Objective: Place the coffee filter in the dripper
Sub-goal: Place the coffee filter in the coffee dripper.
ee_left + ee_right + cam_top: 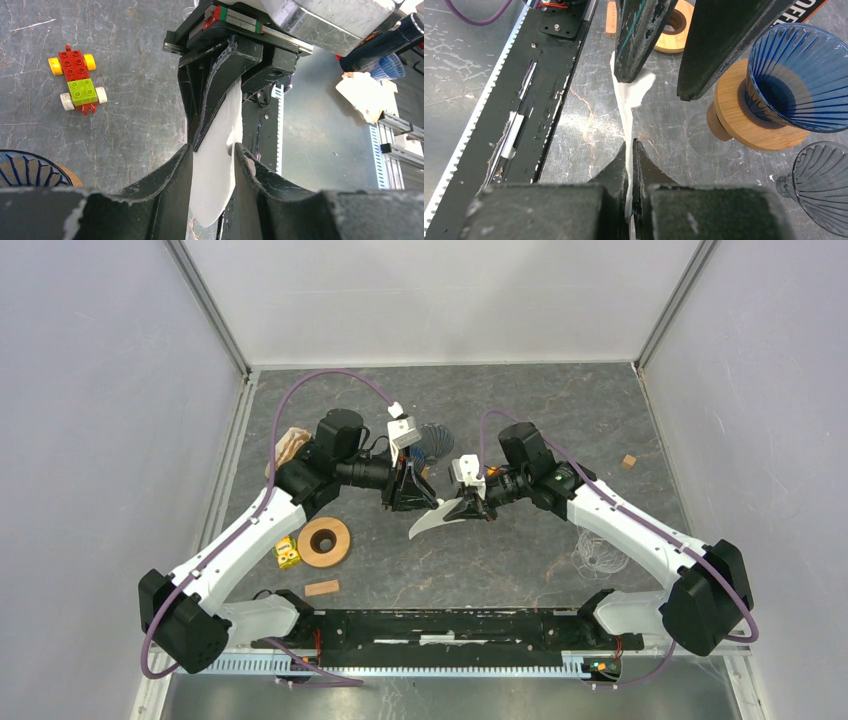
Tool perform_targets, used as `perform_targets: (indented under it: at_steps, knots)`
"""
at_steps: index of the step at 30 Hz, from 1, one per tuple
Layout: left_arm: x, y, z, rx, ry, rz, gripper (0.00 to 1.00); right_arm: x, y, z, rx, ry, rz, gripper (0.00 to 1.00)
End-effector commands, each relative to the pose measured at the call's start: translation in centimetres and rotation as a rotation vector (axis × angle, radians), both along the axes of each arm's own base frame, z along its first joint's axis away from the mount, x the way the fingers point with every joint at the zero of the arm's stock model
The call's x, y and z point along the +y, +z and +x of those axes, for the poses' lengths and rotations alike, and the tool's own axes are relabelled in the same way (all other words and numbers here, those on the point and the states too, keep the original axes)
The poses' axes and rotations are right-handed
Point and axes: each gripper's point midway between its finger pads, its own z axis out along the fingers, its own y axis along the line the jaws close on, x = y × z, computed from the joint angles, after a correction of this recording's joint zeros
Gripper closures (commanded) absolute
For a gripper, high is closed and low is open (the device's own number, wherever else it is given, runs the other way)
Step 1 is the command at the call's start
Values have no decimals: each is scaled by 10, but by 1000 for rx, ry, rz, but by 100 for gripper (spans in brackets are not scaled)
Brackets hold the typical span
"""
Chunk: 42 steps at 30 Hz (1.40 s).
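Observation:
The white paper coffee filter [431, 521] hangs flat above the table, edge-on in the right wrist view [626, 107]. My right gripper [630, 146] is shut on its lower edge [472, 508]. My left gripper [212, 148] is open, and the filter [215, 175] passes between its fingers. In the right wrist view one left finger [639, 40] rests against the filter's top and the other stands apart. The blue ribbed dripper [799, 85] sits on a wooden collar [744, 125], just behind the left gripper [415, 498] in the top view [436, 440].
A clear glass dripper [600, 555] stands by the right arm. A wooden ring [324, 540], a yellow brick toy [288, 553] and a wooden block [322, 588] lie at the left front. A brick car [77, 80] and a small cube [628, 461] also lie on the table.

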Motion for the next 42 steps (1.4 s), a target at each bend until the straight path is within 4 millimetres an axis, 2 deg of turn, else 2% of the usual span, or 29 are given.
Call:
perform_targets:
  at_steps: [1, 22, 28, 35, 42]
  knots:
    - [1, 10, -8, -49, -42, -28, 57, 3, 12, 8, -50, -6, 17, 100]
    - [-1, -6, -8, -83, -62, 18, 58, 7, 20, 1, -16, 30, 45, 100]
    - [-4, -10, -8, -112, -73, 44, 63, 9, 20, 2, 7, 34, 46, 100]
    - [-2, -11, 2, -159, -37, 76, 73, 8, 17, -1, 9, 52, 41, 100]
    - [-5, -14, -4, -156, -63, 79, 69, 12, 22, 1, 27, 44, 53, 100]
